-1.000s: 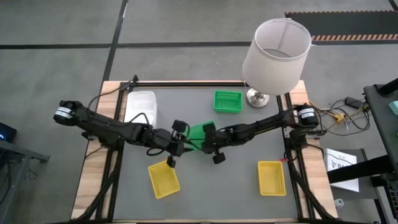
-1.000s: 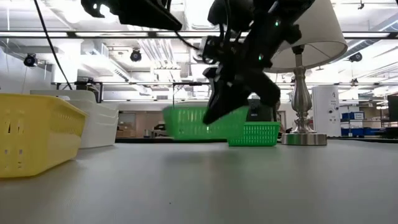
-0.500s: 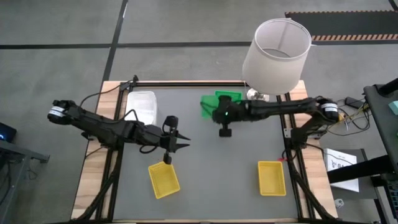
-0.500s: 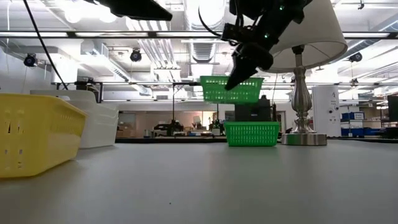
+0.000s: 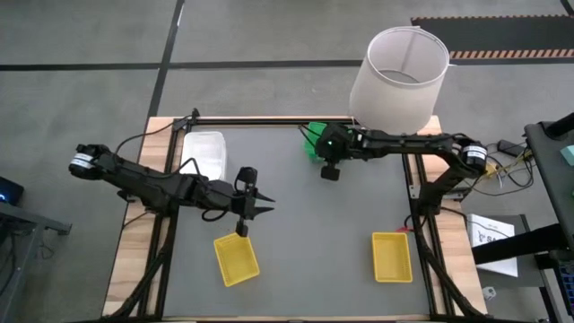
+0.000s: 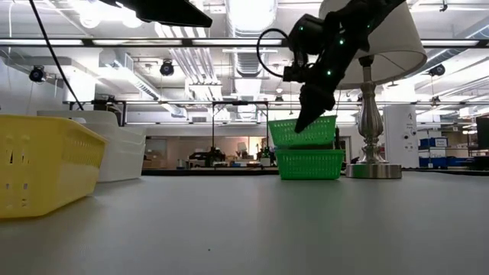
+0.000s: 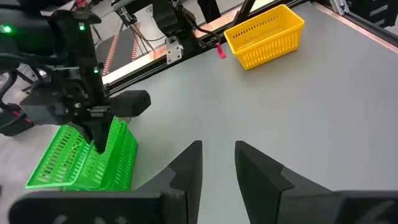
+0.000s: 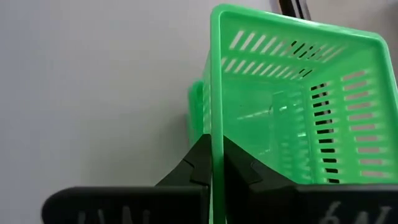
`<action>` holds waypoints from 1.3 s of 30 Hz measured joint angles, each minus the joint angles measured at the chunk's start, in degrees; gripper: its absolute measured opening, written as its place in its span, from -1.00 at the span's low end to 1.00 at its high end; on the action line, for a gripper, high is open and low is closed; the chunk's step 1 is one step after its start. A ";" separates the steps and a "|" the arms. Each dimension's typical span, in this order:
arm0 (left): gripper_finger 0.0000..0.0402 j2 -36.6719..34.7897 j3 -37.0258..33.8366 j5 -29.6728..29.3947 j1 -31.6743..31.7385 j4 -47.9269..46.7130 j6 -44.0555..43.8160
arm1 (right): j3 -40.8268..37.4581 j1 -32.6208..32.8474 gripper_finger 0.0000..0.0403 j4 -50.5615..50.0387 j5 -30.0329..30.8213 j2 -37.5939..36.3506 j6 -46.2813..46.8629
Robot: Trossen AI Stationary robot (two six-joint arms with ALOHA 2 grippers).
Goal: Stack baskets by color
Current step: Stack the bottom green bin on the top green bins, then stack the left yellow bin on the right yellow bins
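Stacking greens: your right claw (image 6: pixel 299 122) pinches rim of green basket (image 6: pixel 304 131), tilted over second green basket (image 6: pixel 309 164) at table's 1 o'clock. Next: level, lower, release. Left claw (image 7: pixel 217 163) parted, empty.

The grey table (image 5: pixel 305 224) bears a lamp (image 5: pixel 397 67) at its far right corner, a green basket (image 6: pixel 309 163) beside it, white baskets (image 5: pixel 204 152) far left, and two yellow baskets (image 5: pixel 236 258) (image 5: pixel 392 257) nearer.
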 joint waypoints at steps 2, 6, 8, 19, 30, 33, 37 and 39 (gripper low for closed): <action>-0.61 0.00 -0.01 0.00 0.00 0.01 0.01 | 0.00 -0.36 -0.96 -0.09 0.00 0.35 -0.02; -0.61 0.02 -0.03 0.00 0.00 0.02 0.01 | -0.04 -0.51 -0.96 -0.32 -0.09 1.00 -0.33; -0.61 0.01 -0.05 0.00 0.00 0.02 0.01 | -0.04 -0.51 -0.96 -0.30 -0.08 1.25 -0.59; -0.61 0.01 -1.24 -0.07 0.00 0.03 0.01 | -0.15 -1.10 -0.89 -1.46 1.09 2.73 -1.75; -0.61 -0.04 -1.80 -0.07 0.00 0.82 -0.06 | -0.12 -1.14 -0.55 -4.26 1.57 2.57 -1.24; -0.61 -0.09 -1.80 -0.07 -0.02 1.70 -0.59 | 0.60 -1.08 -0.46 -4.32 1.56 2.51 -0.30; -0.61 -0.12 -1.86 -0.09 -0.07 2.72 -3.47 | 1.90 -0.01 -0.39 -6.74 1.38 1.98 1.48; -0.61 -0.13 -1.96 -0.08 -0.22 2.68 -4.86 | 2.52 1.48 -0.38 -8.07 1.09 1.52 3.14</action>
